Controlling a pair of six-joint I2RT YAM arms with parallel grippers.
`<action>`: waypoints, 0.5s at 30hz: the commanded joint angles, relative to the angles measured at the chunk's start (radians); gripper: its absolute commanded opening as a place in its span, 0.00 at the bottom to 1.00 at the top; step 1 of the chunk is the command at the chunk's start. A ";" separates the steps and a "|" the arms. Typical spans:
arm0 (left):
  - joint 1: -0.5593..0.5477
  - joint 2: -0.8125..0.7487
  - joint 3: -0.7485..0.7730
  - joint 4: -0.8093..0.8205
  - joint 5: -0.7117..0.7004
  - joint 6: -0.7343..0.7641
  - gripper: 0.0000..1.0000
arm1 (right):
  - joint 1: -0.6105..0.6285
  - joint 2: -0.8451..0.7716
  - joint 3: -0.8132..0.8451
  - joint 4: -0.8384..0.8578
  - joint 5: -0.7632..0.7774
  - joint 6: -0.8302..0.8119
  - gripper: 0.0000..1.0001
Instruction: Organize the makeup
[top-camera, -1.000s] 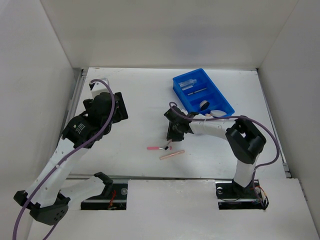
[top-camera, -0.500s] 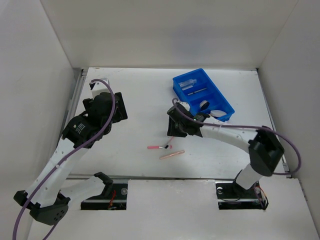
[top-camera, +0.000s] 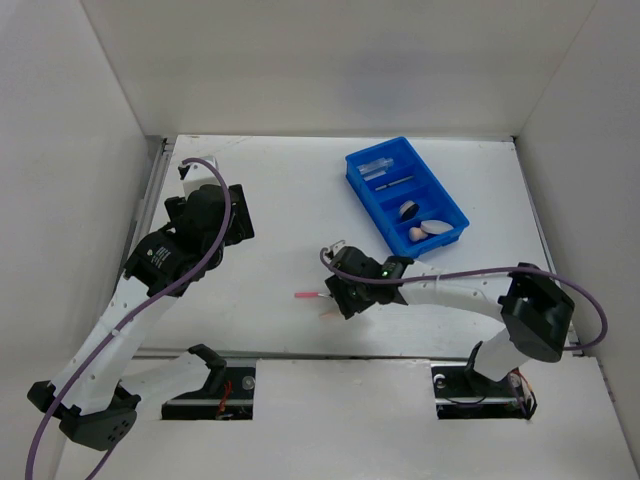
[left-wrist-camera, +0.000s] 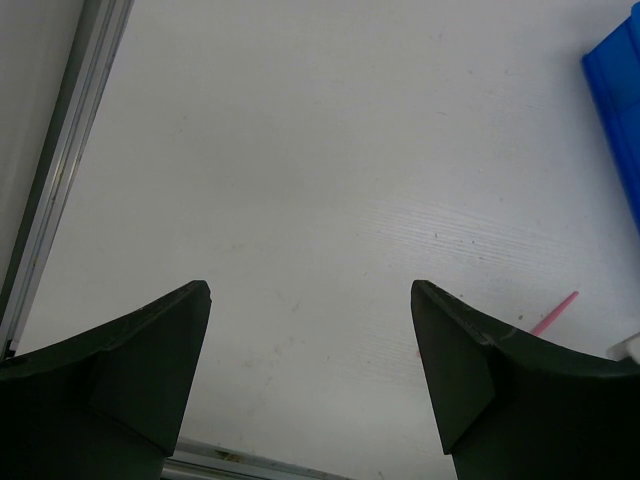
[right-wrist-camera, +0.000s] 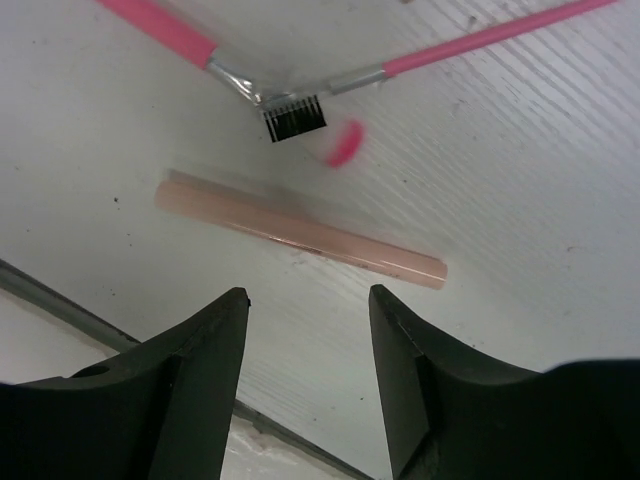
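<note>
Below your R gripper (right-wrist-camera: 308, 295), jaws spread w/ nothing held, the peach stick (right-wrist-camera: 300, 230) lies flat on the table (left-wrist-camera: 300, 150), just beside 2 pink sticks (right-wrist-camera: 160, 25). Your L gripper (left-wrist-camera: 310, 290) hangs over the table's left side, jaws also apart, empty; blue tray (top-camera: 362, 195) well apart.

right arm's fingers (top-camera: 337, 300) lower centre, over pink stick (top-camera: 306, 296) on worktop (top-camera: 280, 180) | left arm's fingers (top-camera: 240, 216) left of centre, well apart | blue tray (top-camera: 367, 190) upper right, cosmetics (top-camera: 407, 210) inside
</note>
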 joint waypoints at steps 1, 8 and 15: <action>0.000 -0.018 0.005 0.008 -0.015 -0.003 0.79 | 0.023 0.037 0.050 0.024 0.012 -0.083 0.57; 0.000 -0.018 0.016 -0.001 -0.015 -0.003 0.79 | 0.068 0.144 0.134 0.001 0.054 -0.137 0.63; 0.000 -0.018 0.025 -0.001 -0.015 -0.012 0.79 | 0.088 0.243 0.198 -0.024 0.105 -0.156 0.67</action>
